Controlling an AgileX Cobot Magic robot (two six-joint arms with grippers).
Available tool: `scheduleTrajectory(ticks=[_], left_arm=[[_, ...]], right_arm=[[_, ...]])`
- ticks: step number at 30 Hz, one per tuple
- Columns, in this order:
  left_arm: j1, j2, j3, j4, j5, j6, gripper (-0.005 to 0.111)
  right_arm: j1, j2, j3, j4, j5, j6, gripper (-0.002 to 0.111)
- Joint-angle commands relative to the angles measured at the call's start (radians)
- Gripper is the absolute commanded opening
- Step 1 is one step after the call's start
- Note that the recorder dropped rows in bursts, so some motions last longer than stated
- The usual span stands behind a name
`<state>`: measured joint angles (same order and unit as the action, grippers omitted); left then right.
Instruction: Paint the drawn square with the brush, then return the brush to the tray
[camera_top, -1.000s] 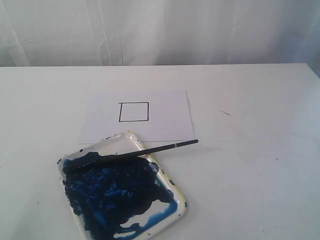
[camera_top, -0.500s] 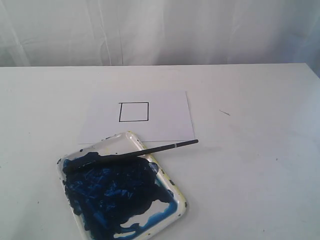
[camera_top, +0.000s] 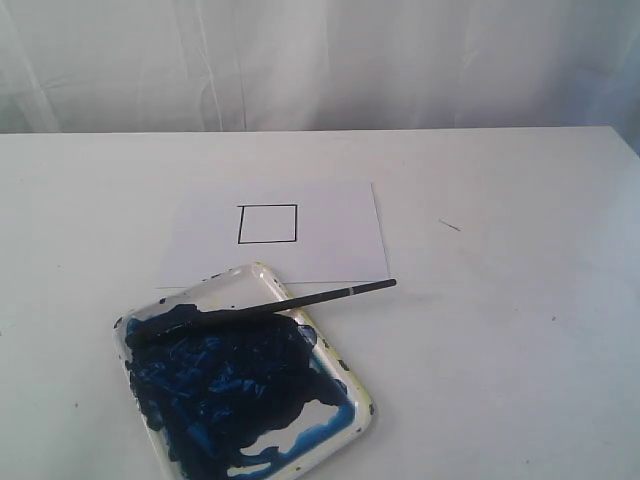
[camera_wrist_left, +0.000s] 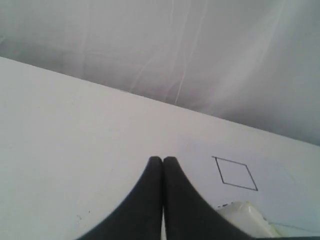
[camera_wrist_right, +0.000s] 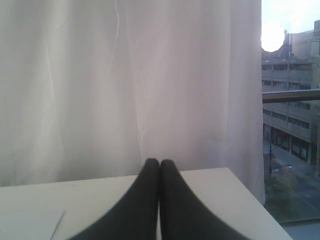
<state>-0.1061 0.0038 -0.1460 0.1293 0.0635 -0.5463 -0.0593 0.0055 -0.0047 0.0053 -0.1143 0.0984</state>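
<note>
The drawn square (camera_top: 268, 223) is plain white inside, on a white sheet of paper (camera_top: 340, 240) near the table's middle. In front of it lies the tray (camera_top: 352, 385), its floor smeared with dark blue paint. The brush (camera_top: 300, 301) rests across the tray's far rim, tip in the paint, handle pointing right over the table. Neither gripper shows in the exterior view. My left gripper (camera_wrist_left: 163, 159) is shut and empty, with the square (camera_wrist_left: 235, 173) and a corner of the tray (camera_wrist_left: 245, 215) beyond it. The right gripper (camera_wrist_right: 159, 162) is shut and empty above the table.
A white curtain (camera_top: 320, 60) hangs behind the white table (camera_top: 520, 330). A small dark mark (camera_top: 449, 225) sits on the table right of the paper. In the right wrist view a corner of the paper (camera_wrist_right: 30, 222) and a window (camera_wrist_right: 290, 110) show.
</note>
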Motion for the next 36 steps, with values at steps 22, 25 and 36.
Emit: scheduleTrajectory(ticks=[22,25,36], left_arm=[[0.005,0.679,-0.788,0.009,0.513,0.213,0.000],[0.005,0.809,-0.855,0.009,0.513,0.247,0.000],[0.005,1.197,-1.116,0.009,0.463,0.424,0.000]], right_arm=[[0.001,-0.005,-0.063,0.002,0.002,0.089,0.000],[0.001,-0.005,-0.063,0.002,0.005,0.089,0.000],[0.001,-0.005,-0.063,0.002,0.013,0.089,0.000]])
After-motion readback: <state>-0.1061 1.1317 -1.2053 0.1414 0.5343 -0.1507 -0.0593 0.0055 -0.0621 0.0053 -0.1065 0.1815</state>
